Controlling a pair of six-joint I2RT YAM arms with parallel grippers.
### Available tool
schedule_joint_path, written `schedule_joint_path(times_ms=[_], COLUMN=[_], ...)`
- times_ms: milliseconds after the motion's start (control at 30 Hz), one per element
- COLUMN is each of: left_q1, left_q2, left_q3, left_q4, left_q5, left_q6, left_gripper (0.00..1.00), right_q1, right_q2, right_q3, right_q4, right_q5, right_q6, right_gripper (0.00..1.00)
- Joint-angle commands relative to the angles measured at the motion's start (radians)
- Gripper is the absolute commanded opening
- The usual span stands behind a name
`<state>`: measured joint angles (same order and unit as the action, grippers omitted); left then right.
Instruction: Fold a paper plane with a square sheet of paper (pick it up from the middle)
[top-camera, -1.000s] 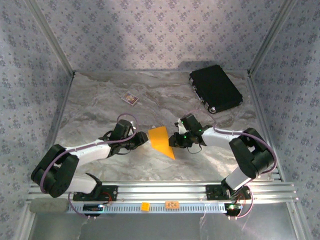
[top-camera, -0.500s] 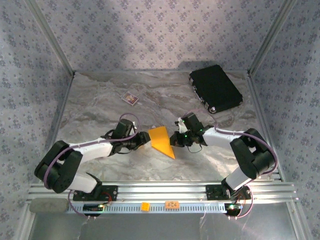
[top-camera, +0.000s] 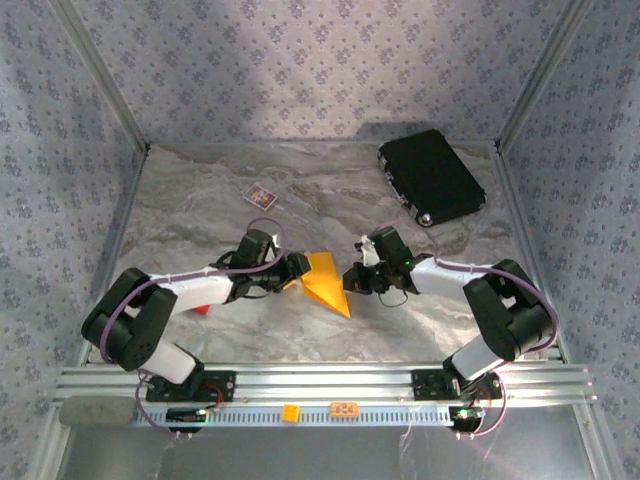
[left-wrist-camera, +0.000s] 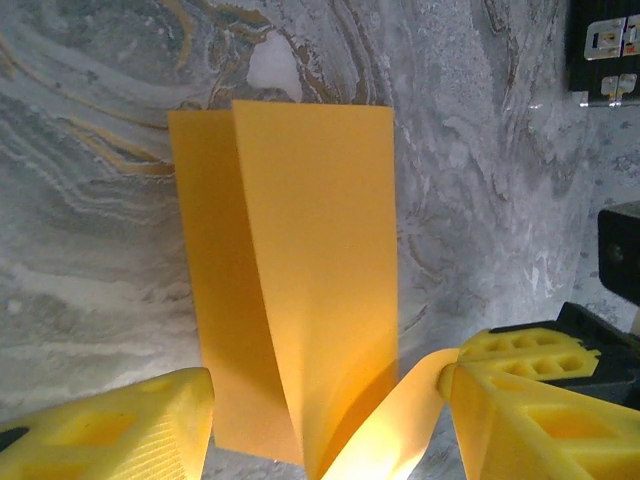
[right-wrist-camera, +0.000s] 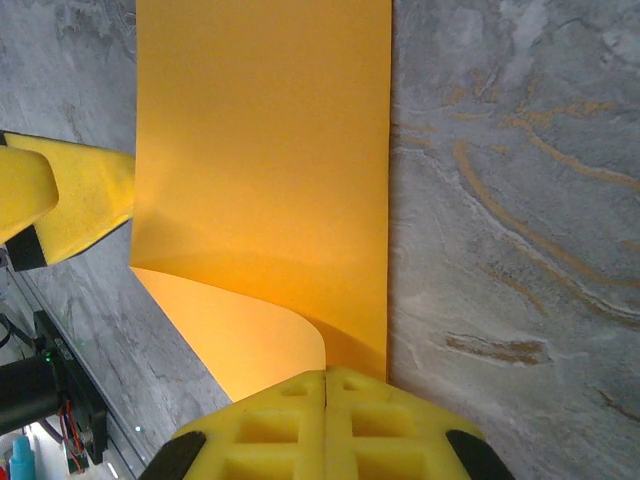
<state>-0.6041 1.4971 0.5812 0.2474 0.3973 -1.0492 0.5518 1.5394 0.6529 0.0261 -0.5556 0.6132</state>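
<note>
1. Along near rail (top-camera: 320, 380): both arm bases bolted side by side, with a small orange tag (top-camera: 290, 411) and an orange label (top-camera: 344, 408) on the strip below.
2. Just beyond, under left forearm: part of a red block (top-camera: 200, 309) on the marble table (top-camera: 190, 215).
3. Mid-table, between both grippers: paper (top-camera: 325, 282), orange-yellow, folded to a pointed shape with its tip toward near right, resting on the table with one flap raised.
4. At paper's left edge: left gripper (top-camera: 293, 268), jaws apart. Seen from its wrist, yellow fingers (left-wrist-camera: 110, 425) spread to either side of the sheet, with the right one touching the curled flap edge.
5. At paper's right edge: right gripper (top-camera: 352, 278), jaws pressed together on the paper's edge. Seen from its wrist, pads (right-wrist-camera: 290, 430) meeting at a seam, top layer running into it, lower layer curling just left.
6. Farther back, left of centre: small card (top-camera: 260, 196) lying flat, well apart from paper.
7. Toward far right corner: black case (top-camera: 432, 177), set askew near the back wall.
</note>
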Motion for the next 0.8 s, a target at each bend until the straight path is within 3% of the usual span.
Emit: schedule_joint_path(times_ms=[0,200,433,600,767], left_q1=[-0.005,-0.006,-0.008,-0.007,-0.011], left_q2=[0.030,0.097,0.109,0.094,0.091], left_q3=[0.022,0.026,0.018,0.014,0.019], left_q4=[0.055,0.143,0.184,0.180,0.184], left_q5=[0.029,0.064,0.074,0.068,0.075], left_q6=[-0.026,-0.070,-0.094,-0.095,-0.097], left_gripper=[0.62,0.57,0.29,0.22,0.25], right_q1=[-0.008,-0.014,-0.014,0.018,0.099], right_q2=[-0.021,-0.024,-0.046,-0.127,-0.228], right_q3=[-0.014,-0.018,-0.013,0.018,-0.005], right_q4=[0.010,0.008,-0.024,-0.171,-0.210], right_q5=[-0.018,-0.020,0.007,0.170,0.377], right_q6=[0.008,0.008,0.007,-0.044,-0.092], right_gripper=[0.05,0.05,0.11,0.33,0.38])
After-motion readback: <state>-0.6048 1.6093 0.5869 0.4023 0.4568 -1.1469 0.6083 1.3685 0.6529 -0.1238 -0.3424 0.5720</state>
